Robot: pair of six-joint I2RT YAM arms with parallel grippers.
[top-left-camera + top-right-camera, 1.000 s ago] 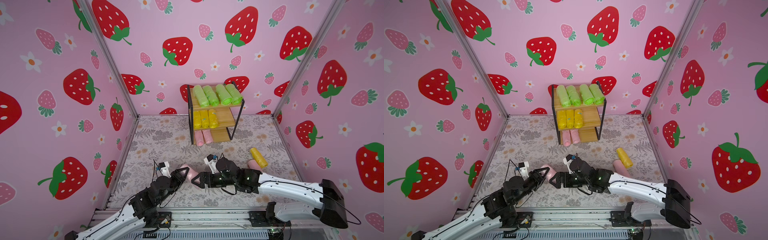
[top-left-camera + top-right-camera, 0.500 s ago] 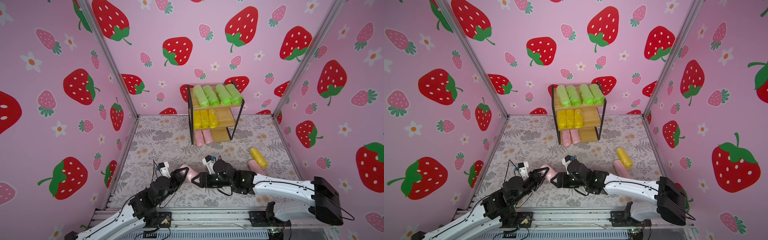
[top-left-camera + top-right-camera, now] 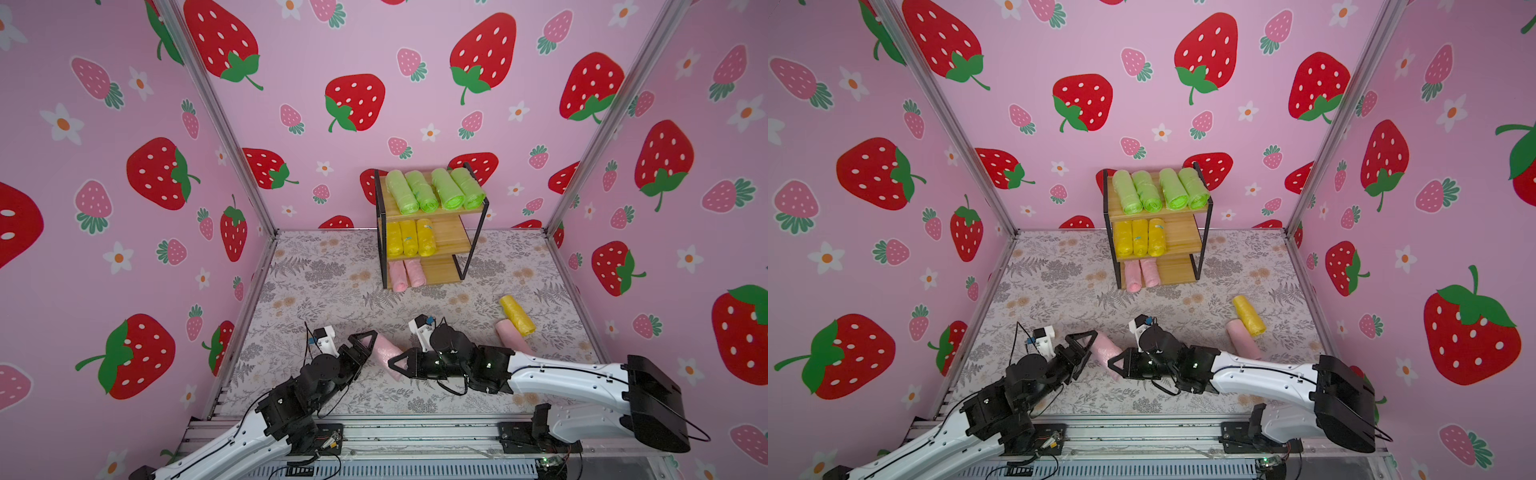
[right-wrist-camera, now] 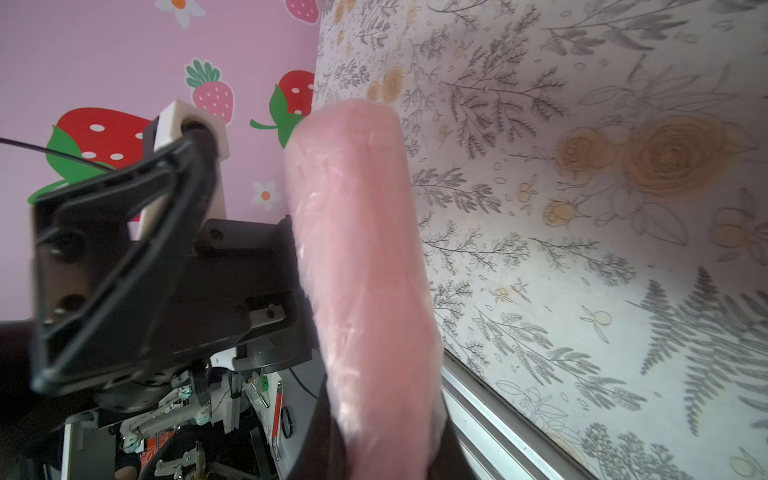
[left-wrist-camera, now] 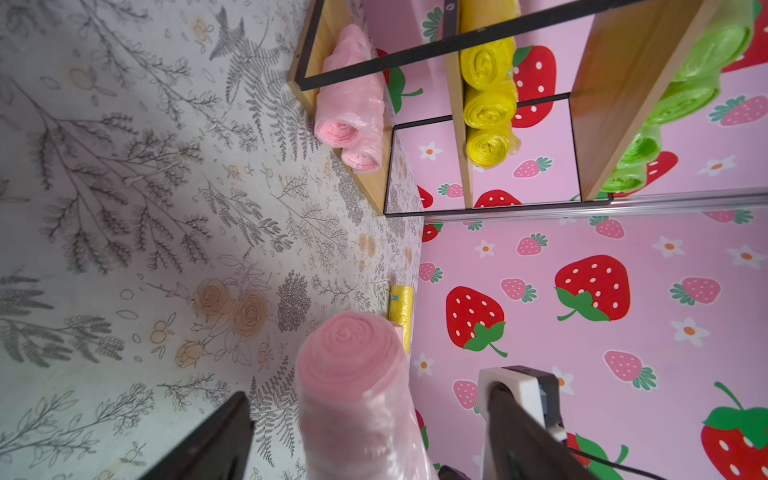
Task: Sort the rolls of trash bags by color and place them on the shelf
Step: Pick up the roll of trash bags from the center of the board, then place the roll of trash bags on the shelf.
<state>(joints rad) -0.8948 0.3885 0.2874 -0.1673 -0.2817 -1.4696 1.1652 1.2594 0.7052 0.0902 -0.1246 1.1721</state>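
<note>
Left wrist view showed left tool (image 5: pixel 368 392) spread apart around the pink trash-bag roll (image 5: pixel 353 365), which right tool (image 3: pixel 395 362) clamped over the front of the table (image 3: pixel 332 270); likely light, soft, slick, so grip mid-body.

green rolls (image 3: pixel 424 191): 4 | yellow rolls (image 3: pixel 409 239): 4 | pink rolls (image 3: pixel 399 274): 4 | shelf (image 3: pixel 442 270): 1 | tiers (image 3: pixel 453 237): 3

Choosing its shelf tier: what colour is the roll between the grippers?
Pale pink; the roll shows best in the left wrist view.
</note>
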